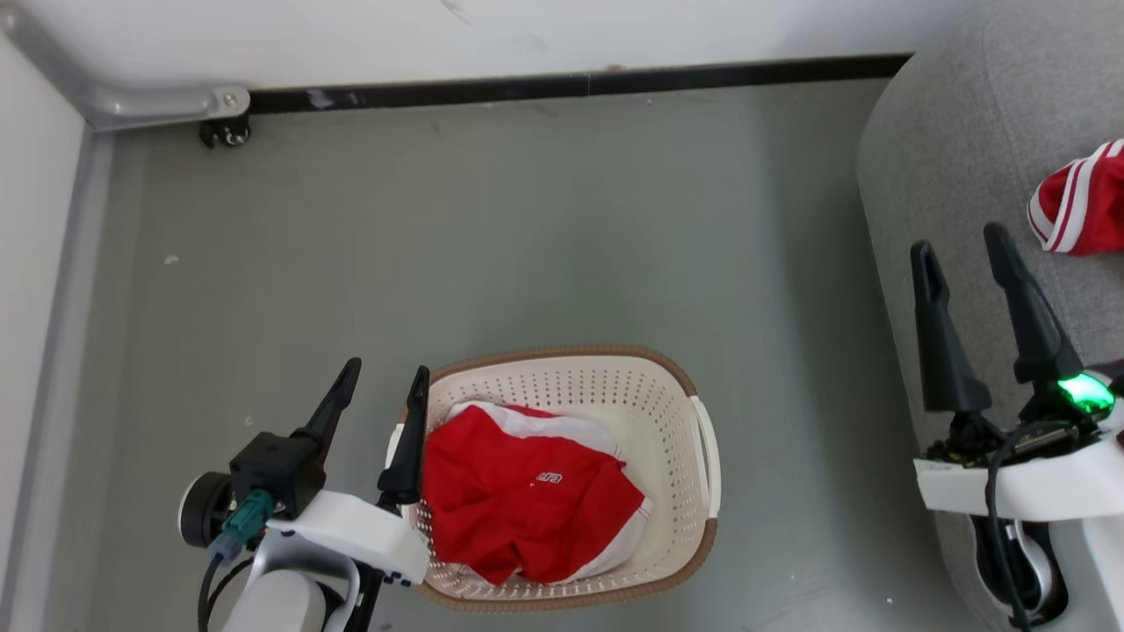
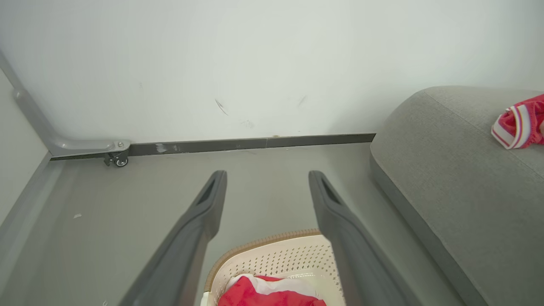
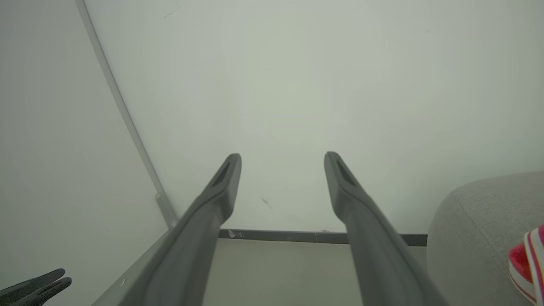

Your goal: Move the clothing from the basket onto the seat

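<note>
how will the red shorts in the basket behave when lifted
Probably floppy: the shorts lie crumpled in folds, so they should drape from a pinch. Likely light: the fabric looks thin. A trailing edge may drag over the basket rim.

Lab mock-up of a living room: bare white wall (image 1: 527,35), partition (image 1: 35,219) on a caster (image 1: 226,133), grey floor (image 1: 527,219), sofa (image 1: 966,132), laundry basket (image 1: 562,354).

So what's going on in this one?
A two-armed robot is clearing a laundry basket onto a grey sofa. The striped jersey lies on the sofa; the red shorts are in the basket. Both pincers are open and empty: left pincer at the basket's left rim, right pincer at the sofa's edge.
</note>
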Controlling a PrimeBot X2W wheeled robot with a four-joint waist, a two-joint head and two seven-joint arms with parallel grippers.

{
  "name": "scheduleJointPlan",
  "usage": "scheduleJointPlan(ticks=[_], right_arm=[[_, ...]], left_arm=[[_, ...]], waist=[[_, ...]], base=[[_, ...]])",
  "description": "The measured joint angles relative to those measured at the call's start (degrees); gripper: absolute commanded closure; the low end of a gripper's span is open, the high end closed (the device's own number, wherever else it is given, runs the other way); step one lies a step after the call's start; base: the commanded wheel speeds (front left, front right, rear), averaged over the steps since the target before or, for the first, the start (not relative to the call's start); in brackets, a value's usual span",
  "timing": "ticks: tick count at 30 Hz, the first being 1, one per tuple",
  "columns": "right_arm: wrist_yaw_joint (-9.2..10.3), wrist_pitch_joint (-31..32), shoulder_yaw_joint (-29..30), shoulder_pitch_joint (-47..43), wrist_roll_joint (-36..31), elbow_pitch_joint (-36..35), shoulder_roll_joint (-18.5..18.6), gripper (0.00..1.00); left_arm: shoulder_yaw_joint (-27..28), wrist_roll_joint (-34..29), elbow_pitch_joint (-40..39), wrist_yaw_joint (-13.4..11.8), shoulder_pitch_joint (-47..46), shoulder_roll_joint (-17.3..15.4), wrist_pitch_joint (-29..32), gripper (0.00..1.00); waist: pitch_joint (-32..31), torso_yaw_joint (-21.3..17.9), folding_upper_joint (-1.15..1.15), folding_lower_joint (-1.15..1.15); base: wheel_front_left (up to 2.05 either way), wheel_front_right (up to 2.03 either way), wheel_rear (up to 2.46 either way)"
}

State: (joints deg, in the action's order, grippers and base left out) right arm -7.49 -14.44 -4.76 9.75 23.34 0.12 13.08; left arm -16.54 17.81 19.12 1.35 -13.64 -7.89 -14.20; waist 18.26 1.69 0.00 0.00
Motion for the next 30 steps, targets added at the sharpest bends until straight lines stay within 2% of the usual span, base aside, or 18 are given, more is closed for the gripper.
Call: scheduleJointPlan(ticks=[7,30], right_arm=[[0.00,0.0,0.5,3.8,0.4,-1.9,0.3,0.00],[0.00,0.0,0.7,14.1,2.1,-5.2,-0.1,0.00]], left_arm=[[-0.6,-0.5,2.9,1.2,-2.8,0.0,0.0,0.00],[-3.4,-3.1,14.1,2.9,-13.3,0.1,0.0,0.00]], waist=[[3.8,-0.7,0.00,0.00],[15.5,-3.5,0.00,0.00]], base=[[0.00,0.00,0.00],[0.00,0.00,0.00]])
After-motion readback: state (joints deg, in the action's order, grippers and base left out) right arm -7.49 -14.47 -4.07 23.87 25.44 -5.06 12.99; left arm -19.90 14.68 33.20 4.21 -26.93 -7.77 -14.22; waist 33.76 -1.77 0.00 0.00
